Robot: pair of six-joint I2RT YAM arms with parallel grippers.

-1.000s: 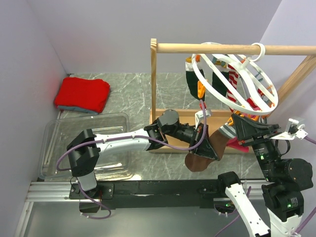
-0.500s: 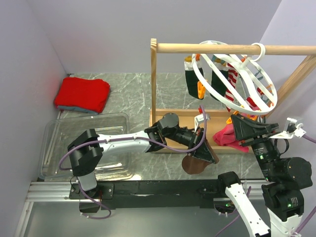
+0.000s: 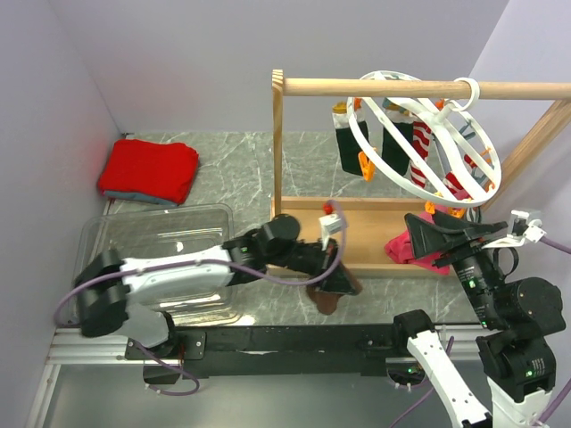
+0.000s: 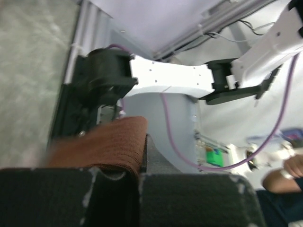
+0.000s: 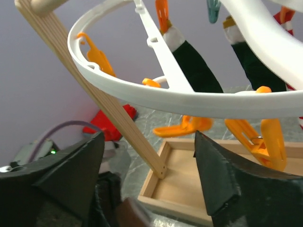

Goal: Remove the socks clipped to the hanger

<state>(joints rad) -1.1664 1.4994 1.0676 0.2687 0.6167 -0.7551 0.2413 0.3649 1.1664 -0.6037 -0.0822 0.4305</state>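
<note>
The white ring hanger (image 3: 451, 147) hangs by its hook from the wooden rail, tilted. Two dark green socks (image 3: 347, 143) and red-and-white striped socks (image 3: 423, 147) are clipped to it. My left gripper (image 3: 335, 283) is well above the table in front of the frame and shut on a sock whose brown end (image 3: 328, 300) shows. In the left wrist view that brown end (image 4: 102, 146) is pinched between the shut jaws (image 4: 139, 176). My right gripper (image 3: 434, 229) stands open under the ring's (image 5: 189, 97) near edge, holding nothing (image 5: 149, 165), with orange clips (image 5: 185, 126) just above it.
The wooden rail frame (image 3: 277, 147) stands on a shallow wooden tray (image 3: 357, 214) that holds a pink cloth (image 3: 412, 250). A clear plastic bin (image 3: 116, 241) sits at the front left, with a folded red cloth (image 3: 149, 171) behind it. The frame's slanted post (image 5: 109, 99) is close to my right fingers.
My left gripper has drawn back left and down with the sock, now free of the hanger. My right gripper has opened. The hanger has swung back a little.
</note>
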